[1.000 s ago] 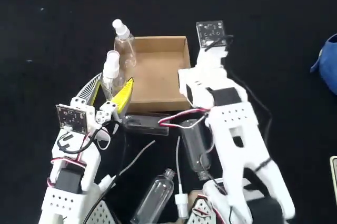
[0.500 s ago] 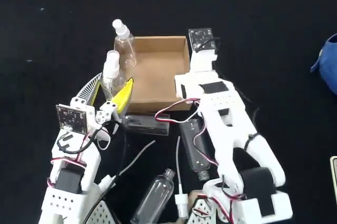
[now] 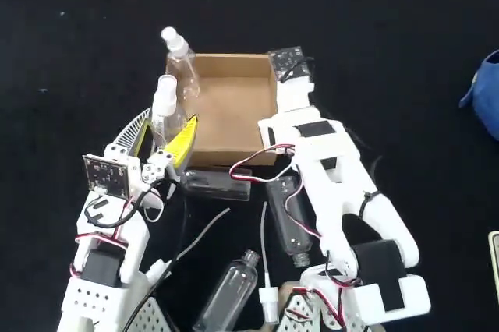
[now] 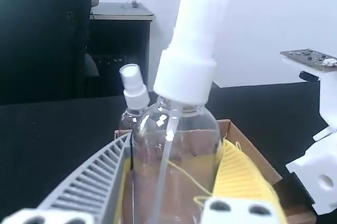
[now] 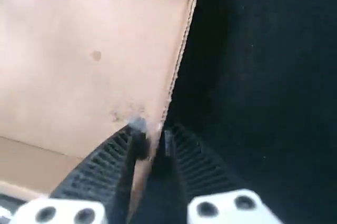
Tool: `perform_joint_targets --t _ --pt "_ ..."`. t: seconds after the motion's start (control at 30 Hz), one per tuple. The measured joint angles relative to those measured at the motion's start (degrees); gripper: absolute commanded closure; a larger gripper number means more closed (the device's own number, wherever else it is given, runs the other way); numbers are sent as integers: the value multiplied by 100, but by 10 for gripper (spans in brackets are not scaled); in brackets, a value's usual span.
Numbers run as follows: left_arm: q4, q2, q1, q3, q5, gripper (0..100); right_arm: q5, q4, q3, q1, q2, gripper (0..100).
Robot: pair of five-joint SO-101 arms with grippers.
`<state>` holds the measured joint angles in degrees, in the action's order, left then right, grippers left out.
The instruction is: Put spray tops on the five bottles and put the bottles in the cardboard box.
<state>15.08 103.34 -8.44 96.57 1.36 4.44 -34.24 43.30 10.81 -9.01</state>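
Observation:
My left gripper point(image 3: 162, 128) is shut on an upright clear bottle point(image 3: 164, 111) with a white spray top point(image 4: 190, 61), just left of the cardboard box point(image 3: 230, 106). A second capped bottle point(image 3: 178, 61) stands against the box's far left corner. My right gripper point(image 5: 152, 137) is shut on the box's right wall point(image 5: 176, 77), one finger inside and one outside. An uncapped bottle point(image 3: 228, 294) lies near the front, with a loose spray top point(image 3: 267, 301) beside it. Another bottle point(image 3: 287, 219) lies under the right arm, and a third point(image 3: 214, 184) in front of the box.
A blue object point(image 3: 487, 98) pokes in at the table's right edge. The black table spreads open behind and to the right of the box. Both arm bases crowd the front edge.
The right arm has swung left and drawn in, and the box it grips has slid slightly left. The far capped bottle has shifted a little left. The left arm has kept still.

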Motion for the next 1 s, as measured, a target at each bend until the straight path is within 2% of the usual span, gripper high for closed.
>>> perform_joint_targets --t 0.53,1.0 --pt "0 0 0 0 0 970 352 0 0 -158 0 981" --pt "0 0 0 0 0 970 360 -26 0 -141 0 981"
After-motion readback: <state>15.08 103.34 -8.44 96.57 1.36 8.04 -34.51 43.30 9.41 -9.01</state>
